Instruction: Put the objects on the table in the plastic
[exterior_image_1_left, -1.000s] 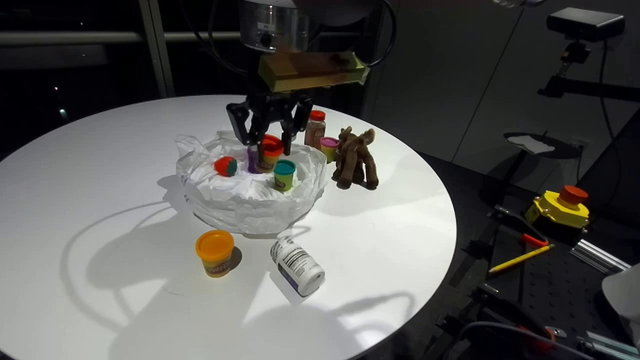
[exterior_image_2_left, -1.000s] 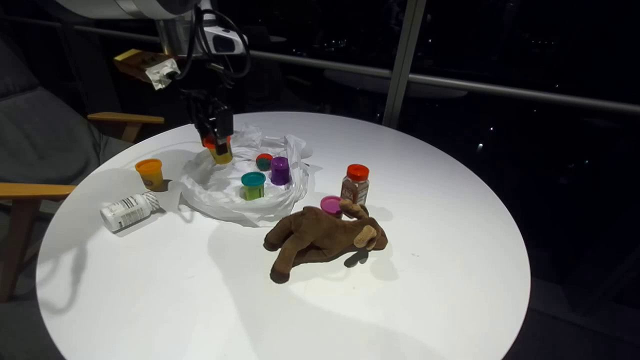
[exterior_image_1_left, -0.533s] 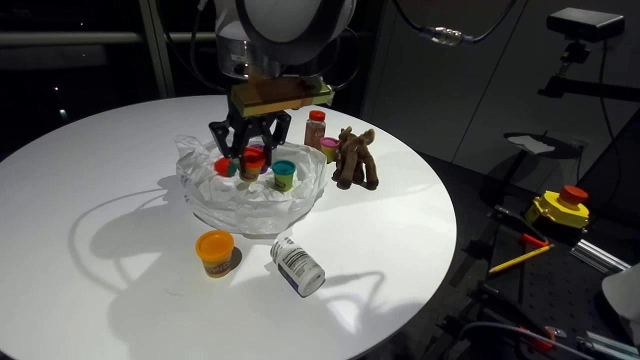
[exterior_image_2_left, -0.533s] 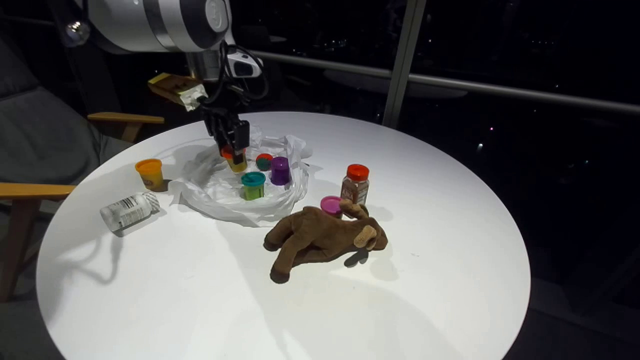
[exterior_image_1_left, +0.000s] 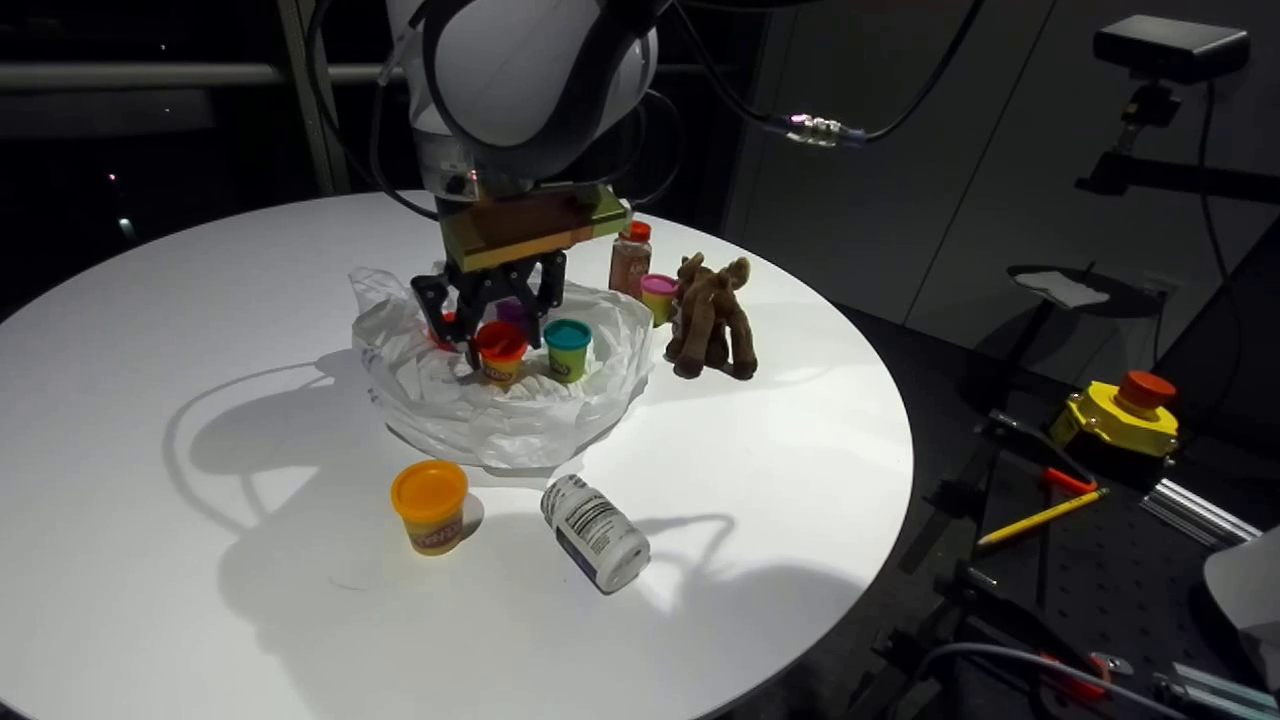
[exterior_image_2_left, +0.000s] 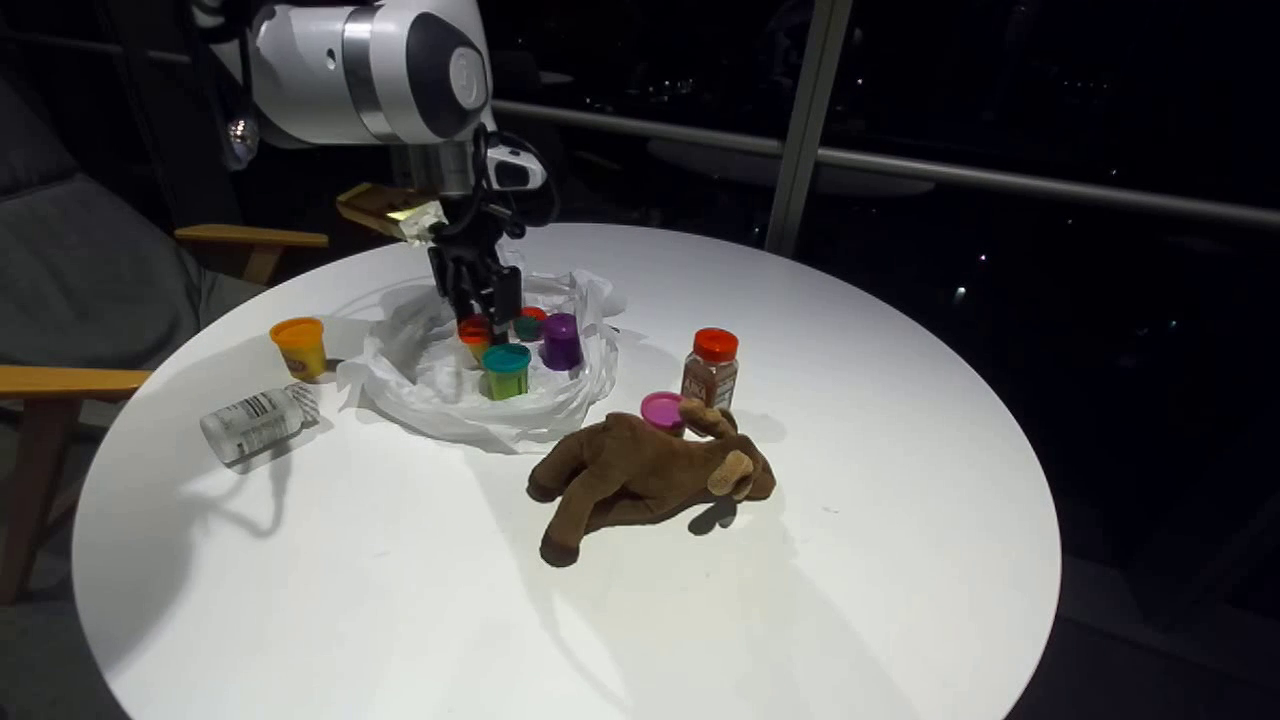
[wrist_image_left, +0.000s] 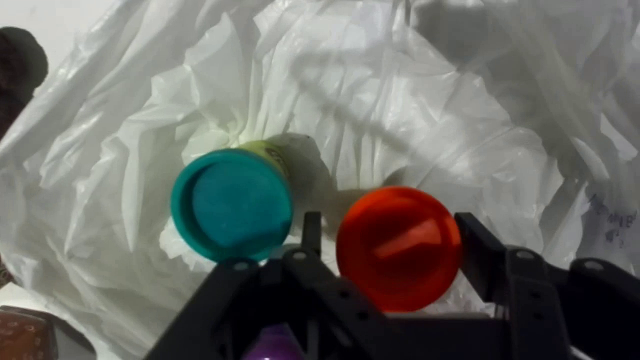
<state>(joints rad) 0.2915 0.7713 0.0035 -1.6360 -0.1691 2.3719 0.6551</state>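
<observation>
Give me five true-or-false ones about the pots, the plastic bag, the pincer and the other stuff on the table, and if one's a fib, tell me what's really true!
1. The teal-lidded pot is in the plastic bag. True.
2. The white bottle is standing up. False: the white bottle is lying on its side.
3. The pincer has the red-lidded pot between its jaws. True.
4. The brown stuffed animal is inside the plastic bag. False: the brown stuffed animal is outside the plastic bag.
5. The orange-lidded pot is outside the plastic bag. True.
</observation>
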